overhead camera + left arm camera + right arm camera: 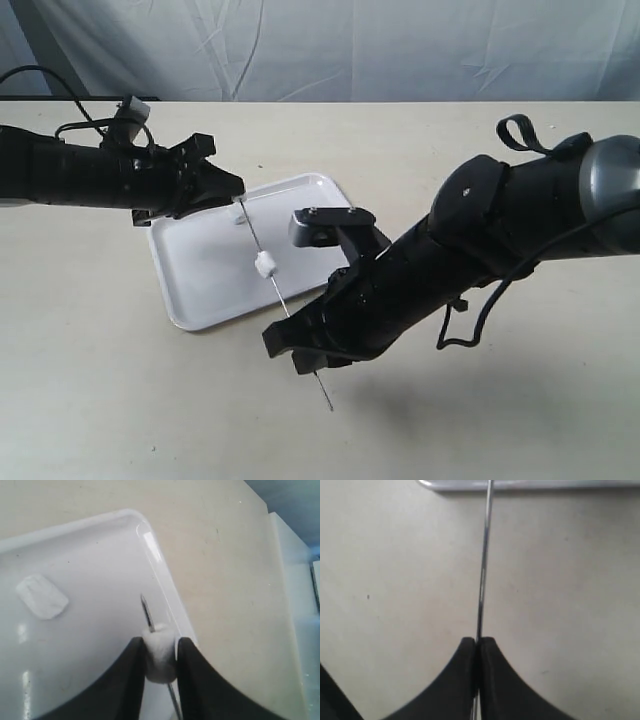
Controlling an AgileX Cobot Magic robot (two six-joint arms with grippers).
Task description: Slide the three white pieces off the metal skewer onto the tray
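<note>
1. Nearest, my right claw (477, 647) is fully closed on the metal skewer (482, 570), pads pressed together with the rod pinched between them. The grip sits close to the rod's rear end, and a short stub sticks out behind the claw above the bare surface (120, 400). I judge this placement deliberate: it leaves the whole forward length free for the pieces to travel.

2. Forward of that claw, the skewer crosses the near rim of the tray (200, 285). The middle white piece (264, 265) sits about halfway along the rod, above the tray and untouched by either claw.

3. Farther on, my left claw (160, 641) is partly closed. Its two pads bear on opposite sides of the leading white piece (160, 660), which is threaded on the rod just behind the point. The pads touch the piece, not the rod, so it can be pulled along the metal while the right claw anchors the skewer.

4. The point projects past this piece over the tray floor, inside the rim. A piece that comes off here should land in the tray.

5. Farthest, the freed white piece (42, 596) lies flat on the tray, well apart from the skewer. One is off; two remain threaded.
</note>
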